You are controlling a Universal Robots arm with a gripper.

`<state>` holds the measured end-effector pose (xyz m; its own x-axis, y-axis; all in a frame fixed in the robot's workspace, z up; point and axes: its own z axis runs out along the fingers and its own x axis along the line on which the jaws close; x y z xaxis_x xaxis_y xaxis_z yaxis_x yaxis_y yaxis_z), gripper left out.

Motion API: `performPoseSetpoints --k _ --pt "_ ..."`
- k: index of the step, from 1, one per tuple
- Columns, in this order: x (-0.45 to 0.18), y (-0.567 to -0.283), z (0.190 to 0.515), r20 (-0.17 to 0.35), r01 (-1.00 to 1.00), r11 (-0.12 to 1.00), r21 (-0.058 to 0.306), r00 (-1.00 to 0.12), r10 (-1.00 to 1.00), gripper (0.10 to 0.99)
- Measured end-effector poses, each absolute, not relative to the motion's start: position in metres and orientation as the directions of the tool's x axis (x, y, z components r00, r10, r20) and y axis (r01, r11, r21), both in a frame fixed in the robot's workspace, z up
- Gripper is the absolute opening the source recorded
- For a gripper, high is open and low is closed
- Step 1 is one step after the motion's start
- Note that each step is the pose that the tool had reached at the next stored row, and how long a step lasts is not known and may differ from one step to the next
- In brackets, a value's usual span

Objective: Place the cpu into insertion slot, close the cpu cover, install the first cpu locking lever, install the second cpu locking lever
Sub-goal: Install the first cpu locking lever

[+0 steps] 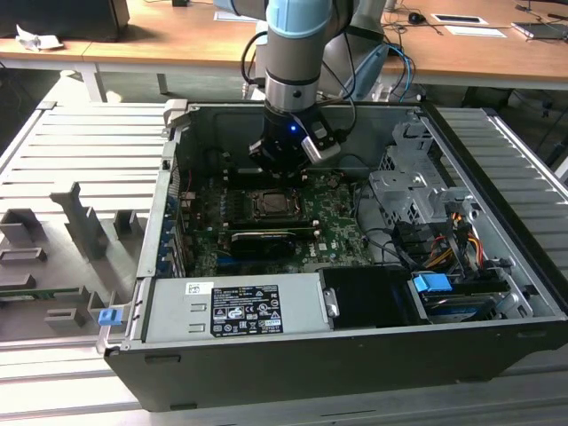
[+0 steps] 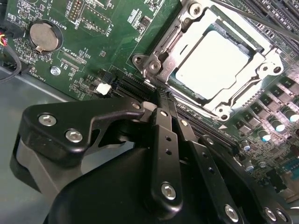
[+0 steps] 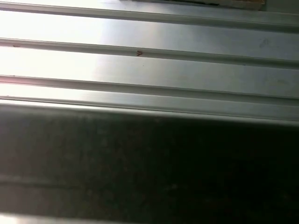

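Jaws drawn together, my black metal fingers (image 2: 161, 119) meeting at their tips with nothing between them, as the second wrist view shows. My gripper (image 2: 159, 100) hangs just above the green circuit board (image 2: 103, 42), beside the socket and not over it. Small flat square cpu with its pale silvery face (image 2: 215, 63) already sits in the square black insertion slot (image 2: 236, 39). Thin grey metal cpu cover frame (image 2: 175, 39) lies flat around the chip, its cut-out centre showing the pale face. From my fingertips the socket lies just ahead, its near corner close to them but apart. In the exterior view my arm stands nearly upright inside the open dark computer case (image 1: 497, 293), wrist pointing down, gripper (image 1: 277, 169) over the board's far edge, socket (image 1: 272, 205) just nearer the camera. Cannot tell whether either locking lever is latched
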<state>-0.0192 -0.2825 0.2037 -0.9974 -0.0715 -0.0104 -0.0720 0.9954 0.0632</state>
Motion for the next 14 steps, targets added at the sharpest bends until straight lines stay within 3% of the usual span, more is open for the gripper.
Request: performPoseSetpoints --k 8,14 --pt "-0.0189 -0.2825 0.202 -0.01 -0.071 0.996 0.057 -0.997 -0.07 0.106" --pt "-0.0187 -0.2825 0.2025 -0.012 -0.071 0.994 0.085 -0.997 -0.07 0.106"
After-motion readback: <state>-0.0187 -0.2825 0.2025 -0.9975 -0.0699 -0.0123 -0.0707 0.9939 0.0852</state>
